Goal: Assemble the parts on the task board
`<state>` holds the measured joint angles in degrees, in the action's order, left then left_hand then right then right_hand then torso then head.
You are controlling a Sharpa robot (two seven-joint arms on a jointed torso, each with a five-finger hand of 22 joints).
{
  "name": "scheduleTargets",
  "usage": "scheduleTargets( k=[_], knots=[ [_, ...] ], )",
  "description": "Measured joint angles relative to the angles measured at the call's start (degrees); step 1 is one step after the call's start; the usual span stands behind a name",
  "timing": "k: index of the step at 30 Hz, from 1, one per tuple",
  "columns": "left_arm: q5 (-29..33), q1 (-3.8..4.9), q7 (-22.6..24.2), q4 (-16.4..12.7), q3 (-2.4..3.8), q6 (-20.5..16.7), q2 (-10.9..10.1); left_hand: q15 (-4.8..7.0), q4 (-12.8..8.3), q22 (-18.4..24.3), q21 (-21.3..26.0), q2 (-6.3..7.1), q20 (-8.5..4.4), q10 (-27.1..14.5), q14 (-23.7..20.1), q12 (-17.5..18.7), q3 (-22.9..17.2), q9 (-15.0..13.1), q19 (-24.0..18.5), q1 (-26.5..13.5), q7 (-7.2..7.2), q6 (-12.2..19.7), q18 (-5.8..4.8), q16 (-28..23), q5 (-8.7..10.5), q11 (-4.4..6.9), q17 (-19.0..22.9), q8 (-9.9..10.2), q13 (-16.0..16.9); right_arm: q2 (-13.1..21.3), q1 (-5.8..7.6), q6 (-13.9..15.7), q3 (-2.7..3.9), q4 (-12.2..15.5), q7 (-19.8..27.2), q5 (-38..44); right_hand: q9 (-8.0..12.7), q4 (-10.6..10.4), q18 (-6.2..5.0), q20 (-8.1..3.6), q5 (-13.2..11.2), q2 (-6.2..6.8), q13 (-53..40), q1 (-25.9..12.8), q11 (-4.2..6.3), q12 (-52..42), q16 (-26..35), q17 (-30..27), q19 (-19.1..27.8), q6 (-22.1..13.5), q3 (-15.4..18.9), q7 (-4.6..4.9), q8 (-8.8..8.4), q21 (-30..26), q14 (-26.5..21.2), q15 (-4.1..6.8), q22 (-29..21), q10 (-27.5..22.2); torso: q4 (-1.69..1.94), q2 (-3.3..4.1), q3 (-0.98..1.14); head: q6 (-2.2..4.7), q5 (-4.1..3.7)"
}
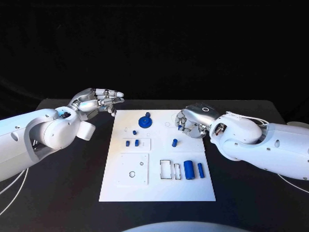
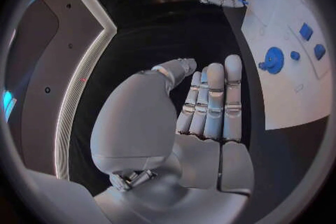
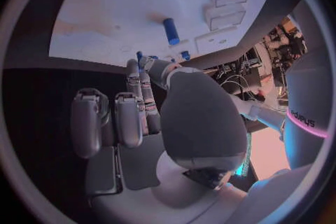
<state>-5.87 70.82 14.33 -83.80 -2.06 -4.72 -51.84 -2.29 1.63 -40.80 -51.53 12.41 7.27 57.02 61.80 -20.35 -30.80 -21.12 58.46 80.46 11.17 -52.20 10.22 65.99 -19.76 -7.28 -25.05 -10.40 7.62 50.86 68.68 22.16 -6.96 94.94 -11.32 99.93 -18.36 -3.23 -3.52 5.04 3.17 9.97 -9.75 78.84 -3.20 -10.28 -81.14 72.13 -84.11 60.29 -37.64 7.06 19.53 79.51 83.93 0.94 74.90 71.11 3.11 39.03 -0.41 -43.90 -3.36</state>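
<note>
Right hand (image 1: 191, 122) over task board (image 1: 158, 186) — pinching small blue part (image 3: 139, 56).

The setting is a robotics laboratory or test cell; a black surface (image 1: 64, 203) stands before a black backdrop (image 1: 154, 43), carrying a white task board (image 1: 158, 188) with blue parts (image 1: 188, 169). The right wrist view shows cluttered equipment and cabling (image 3: 241, 67) beyond the surface.

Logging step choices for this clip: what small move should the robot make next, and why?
Probably move the right robot hand, pinching a small blue part, to where that part fits: it hangs over the task board's right edge, while the left robot hand sits off the board, holding nothing.
</note>
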Motion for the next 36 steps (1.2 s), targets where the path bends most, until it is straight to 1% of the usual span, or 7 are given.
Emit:
scheduleTargets(
  k=[7, 10, 16, 21, 24, 29, 36],
  knots=[
    [0.0, -0.01, 0.0, 0.0, 0.0, 0.0, 0.2, -0.08, -0.1, 0.0, 0.0, 0.0, 0.05, 0.0, -0.1, 0.0, 0.1, 0.0, 0.0, 0.0, 0.07, 0.1, 0.0, 0.0, 0.0, 0.0, 0.1, 0.0, 0.0, -1.2, -0.37, 1.5, 0.03, 3.9, 0.7, -0.8, 0.0, 0.0, 0.0, 0.0, -0.1, 0.3, 0.0, -0.3, 0.14, 0.0, 0.0, 0.0, 0.0, 0.0, 0.0, 0.0, 0.23, 0.0, 0.0, 0.0, 0.0, 0.3, 0.11, 0.01, 0.01, -0.1, 1.31],
    [0.0, -0.01, 0.0, 0.0, -0.02, 0.0, 0.4, -0.08, -0.1, 0.0, 0.0, 0.0, 0.15, 0.0, -0.1, 0.0, 0.1, 0.0, -0.1, 0.0, 0.07, 0.1, 0.01, 0.0, 0.0, 0.0, 0.1, 0.0, 0.0, -2.1, -0.78, 1.9, 0.03, 4.9, 1.0, -1.1, -0.1, 0.0, 0.61, 0.0, -0.1, 0.3, 0.0, -0.3, 0.22, 0.0, 0.0, 0.0, 0.0, 0.0, 0.0, 0.0, 0.23, 0.0, 0.0, 0.0, 0.0, 0.4, 0.15, -0.03, -0.03, -0.27, 2.21],
    [0.0, -0.01, 0.3, -0.1, -0.13, -0.2, 1.1, -0.08, -0.1, 0.0, 0.2, 0.0, 0.15, 0.0, -0.1, 0.0, 0.1, 0.0, -0.1, 0.0, 0.07, 0.1, 0.0, 0.0, 0.0, 0.0, 0.1, 0.0, 0.0, -5.2, -2.76, 2.7, -0.08, 5.8, 1.8, -1.6, -0.1, 0.3, 0.61, 0.0, 0.2, 0.31, 0.0, -0.3, 0.22, 0.1, 0.0, -0.1, 0.0, 0.0, 0.0, 0.0, 0.23, 0.0, 0.0, 0.0, 0.0, 0.4, 0.21, -0.1, -0.15, -0.73, 4.05],
    [0.0, -0.01, 0.6, -0.1, -0.18, -0.7, 1.6, -0.08, -0.1, 0.0, 0.2, 0.0, 0.15, 0.0, -0.1, 0.0, 0.1, 0.0, -0.1, 0.0, 0.07, 0.1, 0.0, 0.0, 0.0, 0.0, 0.1, 0.0, 0.0, -7.8, -5.09, 2.9, -0.34, 5.2, 2.5, -1.8, -0.1, 0.3, 0.6, 0.0, 0.2, 0.31, 0.0, -0.3, 0.21, 0.1, 0.0, -0.2, 0.0, -0.1, 0.0, -0.02, 0.2, 0.0, 0.0, 0.0, 0.0, 0.4, 0.23, -0.1, -0.26, -1.2, 5.45],
    [0.0, -0.01, 0.8, -0.2, -0.2, -1.2, 1.9, -0.08, -0.1, 0.0, 0.2, 0.0, 0.15, 0.0, -0.1, 0.0, 0.1, 0.0, -0.1, 0.0, 0.07, 0.1, 0.0, 0.0, 0.0, 0.0, 0.1, 0.0, 0.0, -9.4, -6.29, 3.0, -0.49, 4.1, 2.9, -1.9, -0.1, 0.3, 0.6, 0.0, 0.2, 0.31, 0.0, -0.3, 0.21, 0.1, 0.0, -0.2, 0.0, -0.2, 0.0, -0.02, 0.19, 0.0, 0.0, 0.0, 0.0, 0.4, 0.21, -0.09, -0.26, -1.4, 6.19],
    [0.1, 0.0, 1.1, -0.2, -0.23, -1.9, 2.2, -0.08, -0.1, 0.0, 0.2, 0.0, 0.15, 0.0, -0.1, -0.2, 0.1, 0.0, -0.1, 0.0, 0.07, 0.1, 0.0, 0.0, 0.0, 0.0, 0.1, 0.0, 0.0, -11.3, -7.85, 3.0, -0.71, 2.2, 3.5, -2.0, -0.1, 0.5, 0.6, 0.0, 0.2, 0.47, 0.0, -0.5, 0.12, 0.2, 0.0, -0.2, 0.0, -0.2, -0.2, -0.02, 0.17, 0.0, 0.0, 0.0, 0.0, 0.4, 0.19, -0.05, -0.26, -1.75, 7.26],
    [0.1, 0.0, 1.4, -0.2, -0.24, -2.5, 2.6, -0.08, 0.0, 0.1, 0.3, -0.05, 0.24, -0.2, -0.1, -0.4, 0.1, 0.1, -0.2, 0.0, 0.07, 0.1, 0.0, 0.0, 0.0, -0.22, 0.3, 0.0, 0.0, -13.1, -9.62, 3.1, -0.91, 0.2, 4.2, -2.0, -0.2, 0.5, 0.59, 0.0, 0.5, 0.54, 0.0, -0.5, 0.11, 0.2, 0.0, -0.2, 0.0, -0.2, -0.2, -0.02, 0.14, 0.0, 0.0, 0.0, 0.0, 0.4, 0.16, 0.03, -0.19, -2.66, 8.62]
  ],
)
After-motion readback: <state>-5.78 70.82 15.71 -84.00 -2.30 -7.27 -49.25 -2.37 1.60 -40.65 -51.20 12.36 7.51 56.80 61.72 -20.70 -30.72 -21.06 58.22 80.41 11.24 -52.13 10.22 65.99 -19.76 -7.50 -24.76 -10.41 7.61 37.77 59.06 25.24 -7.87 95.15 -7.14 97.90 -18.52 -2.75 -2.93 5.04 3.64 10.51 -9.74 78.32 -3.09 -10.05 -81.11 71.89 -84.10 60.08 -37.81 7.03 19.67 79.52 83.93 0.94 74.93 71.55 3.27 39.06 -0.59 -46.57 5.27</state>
